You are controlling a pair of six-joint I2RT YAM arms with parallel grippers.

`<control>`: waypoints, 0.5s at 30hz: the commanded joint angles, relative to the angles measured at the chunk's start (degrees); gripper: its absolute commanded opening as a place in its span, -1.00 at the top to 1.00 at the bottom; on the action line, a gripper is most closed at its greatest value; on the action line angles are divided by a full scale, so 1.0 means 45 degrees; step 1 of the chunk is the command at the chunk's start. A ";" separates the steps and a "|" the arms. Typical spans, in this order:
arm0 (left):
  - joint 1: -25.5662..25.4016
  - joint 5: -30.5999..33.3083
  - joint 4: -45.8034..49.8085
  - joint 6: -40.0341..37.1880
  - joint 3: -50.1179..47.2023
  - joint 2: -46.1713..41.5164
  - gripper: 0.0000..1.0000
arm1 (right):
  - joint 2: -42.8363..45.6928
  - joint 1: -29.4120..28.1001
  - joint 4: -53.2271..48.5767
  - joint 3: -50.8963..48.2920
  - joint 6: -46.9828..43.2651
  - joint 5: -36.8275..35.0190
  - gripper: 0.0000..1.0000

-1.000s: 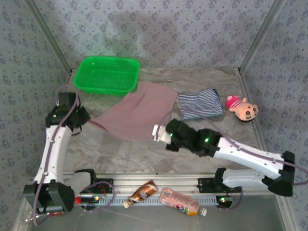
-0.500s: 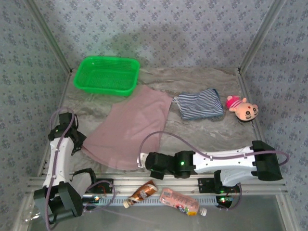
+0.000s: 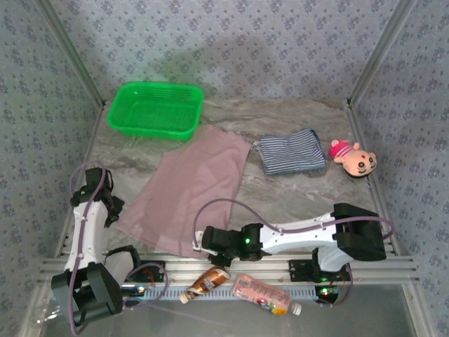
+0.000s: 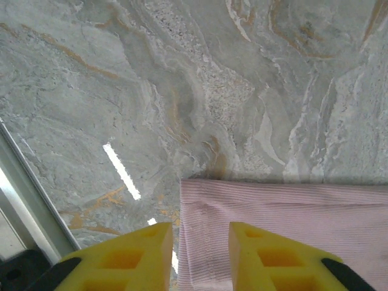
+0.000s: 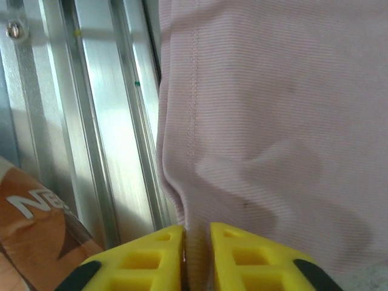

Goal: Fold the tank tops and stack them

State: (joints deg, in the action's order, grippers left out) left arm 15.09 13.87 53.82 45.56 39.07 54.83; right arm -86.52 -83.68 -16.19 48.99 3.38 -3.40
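The marble desk (image 3: 295, 203) was seen with the pink tank top (image 3: 196, 189) laid open across its middle. It slanted from beside the green basket (image 3: 151, 132) at the far left down to the metal rail (image 5: 115, 121) at the near edge. The striped tank top (image 3: 291, 152) was already folded and was set at the far right, just beside the far corner of the pink one.

The step in hand was judged to be the laying flat of the pink tank top, so that it could be folded next. The left fingers (image 4: 133, 248) were spread, and the near left corner of the cloth lay flat on the desk under the gap between them. The right fingers (image 5: 151, 254) were almost together at the near right corner, with a small fold of cloth standing up between them. Whether that fold was squeezed could not be told.

To be done well, the cloth would best be let go fully before either arm was lifted. The fingers would best be raised straight up, so that nothing was dragged. The bump by the right fingers would need to be smoothed, and the hem touching the rail kept on the desk. Both near corners could then be picked up together, so that an even fold was made.
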 commanded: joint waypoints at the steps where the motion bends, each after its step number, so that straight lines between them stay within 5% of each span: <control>1: 0.0146 0.0735 0.0338 0.0229 0.0657 -0.0262 0.36 | 0.0859 0.0506 0.0222 -0.0141 -0.0256 0.1697 0.21; 5: 0.0078 0.0067 0.0184 0.0216 0.1451 -0.0608 0.25 | 0.2860 0.1909 -0.0749 -0.0221 -0.0568 0.2814 -0.05; 9: -0.0953 -0.1660 -0.0303 0.0528 0.1788 0.0037 0.17 | 0.4046 0.5221 -0.0686 -0.0327 -0.0711 0.3881 -0.16; 15: -0.4482 -0.1913 -0.2196 0.1867 0.1113 0.1825 0.16 | 0.0624 0.9510 0.1001 0.1623 -0.0292 0.4490 -0.23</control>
State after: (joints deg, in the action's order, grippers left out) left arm -1.50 7.77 47.88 50.26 45.67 60.40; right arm -75.79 -45.21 -14.72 52.14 1.06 13.87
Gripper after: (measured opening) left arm 0.420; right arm 0.606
